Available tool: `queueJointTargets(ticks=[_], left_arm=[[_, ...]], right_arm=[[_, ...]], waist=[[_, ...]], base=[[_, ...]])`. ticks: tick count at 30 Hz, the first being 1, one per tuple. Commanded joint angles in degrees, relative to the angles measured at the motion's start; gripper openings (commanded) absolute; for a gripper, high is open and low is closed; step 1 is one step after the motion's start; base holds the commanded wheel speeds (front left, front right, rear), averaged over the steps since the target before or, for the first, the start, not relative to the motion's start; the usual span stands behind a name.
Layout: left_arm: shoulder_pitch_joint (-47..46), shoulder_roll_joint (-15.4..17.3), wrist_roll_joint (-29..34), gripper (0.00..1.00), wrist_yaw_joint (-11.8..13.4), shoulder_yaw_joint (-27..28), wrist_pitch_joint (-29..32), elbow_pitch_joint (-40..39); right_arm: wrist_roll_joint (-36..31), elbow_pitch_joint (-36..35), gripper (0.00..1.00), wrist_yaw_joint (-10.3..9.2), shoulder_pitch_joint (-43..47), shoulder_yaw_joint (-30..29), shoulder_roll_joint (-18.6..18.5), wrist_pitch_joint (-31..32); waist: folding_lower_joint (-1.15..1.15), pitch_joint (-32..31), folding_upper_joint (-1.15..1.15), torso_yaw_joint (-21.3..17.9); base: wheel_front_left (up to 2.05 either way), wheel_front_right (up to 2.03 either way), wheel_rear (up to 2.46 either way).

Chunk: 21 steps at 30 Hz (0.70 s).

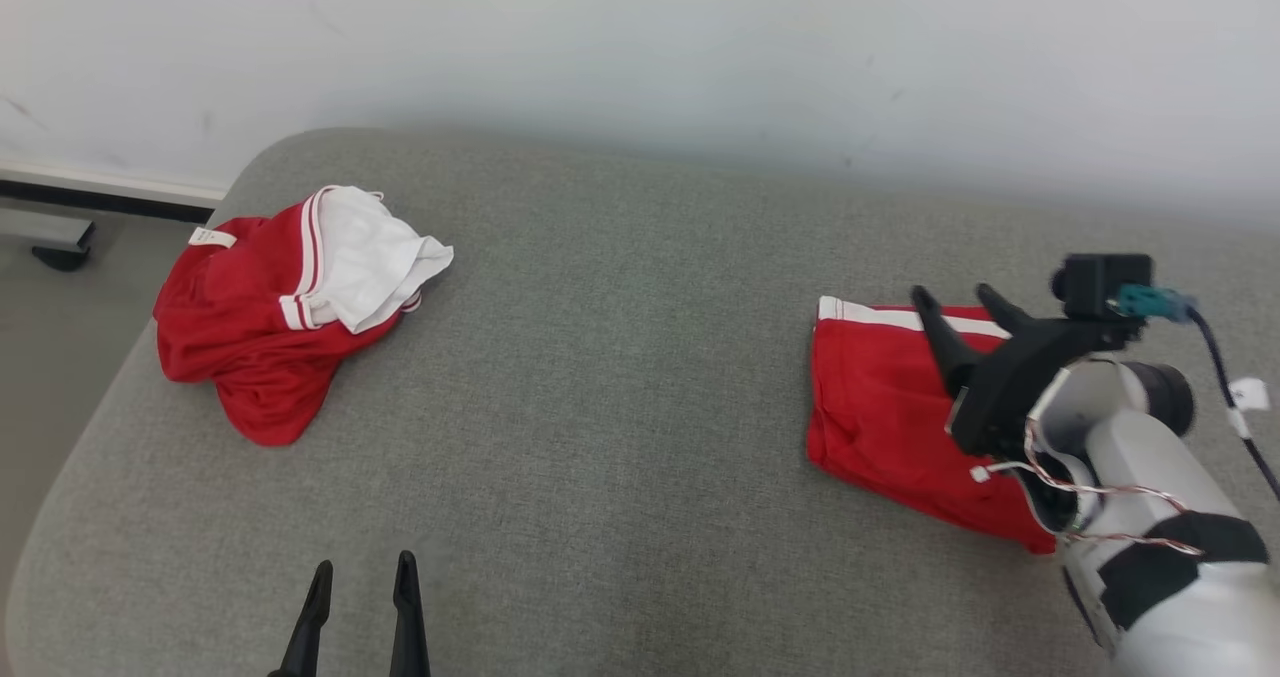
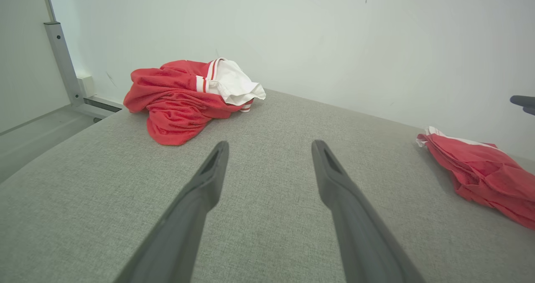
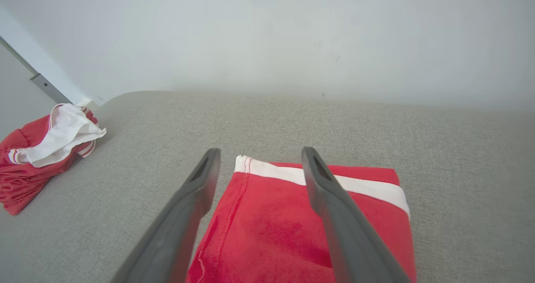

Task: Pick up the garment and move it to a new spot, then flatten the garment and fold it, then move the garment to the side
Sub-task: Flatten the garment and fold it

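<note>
We see the folded red garment (image 1: 880, 417) lying flat at the right of the head view on the grey fabric-covered worktop (image 1: 620, 377). Its white band runs along its upper edge, towards the white wall (image 1: 700, 47). Our right gripper (image 1: 953, 294) is over that garment, and its two dark fingers are spread wide and hold nothing. In the right wrist view the fingers (image 3: 200, 182) straddle the garment's upper left corner: one is over bare grey fabric just beside the red edge and the other crosses the white band. The fingertips do not touch the cloth.

A crumpled red and white garment (image 1: 270, 317) sits in the upper left of the head view, near the worktop's rounded corner and well apart from the folded one.

Our left gripper (image 1: 364, 563) shows at the lower left of the head view. Its fingers are also wide apart and empty above bare worktop, pointing towards the crumpled heap in the left wrist view.
</note>
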Motion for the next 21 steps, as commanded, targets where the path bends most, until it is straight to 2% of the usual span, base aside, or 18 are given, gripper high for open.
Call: queueJointTargets(ticks=[1,10,14,21], left_arm=[[0.6,-0.1,0.3,1.0,-0.2,0.2,-0.2,0.0],[1.4,-0.1,0.4,1.0,-0.1,-0.2,-0.2,0.3],[2.3,-0.1,0.4,1.0,0.2,0.2,-0.2,0.4],[3.3,-0.1,0.7,1.0,0.4,0.6,-0.2,0.2]], right_arm=[[-0.7,-0.4,1.0,-0.14,1.7,-1.0,-1.0,-0.8],[-9.3,-1.6,1.0,-0.14,11.1,-8.6,-3.5,-8.5],[-13.8,-4.3,1.0,-0.14,18.2,-12.3,-1.4,-14.7],[-16.9,-7.9,1.0,-0.14,24.7,-13.5,1.0,-18.4]], waist=[[0.0,-0.6,0.0,-0.7],[0.0,-2.5,0.0,-2.2],[0.0,-3.8,0.0,-3.4],[0.0,-5.0,0.0,-5.0]], base=[[0.0,0.0,0.0],[0.0,0.0,0.0],[0.0,0.0,0.0],[0.0,0.0,0.0]])
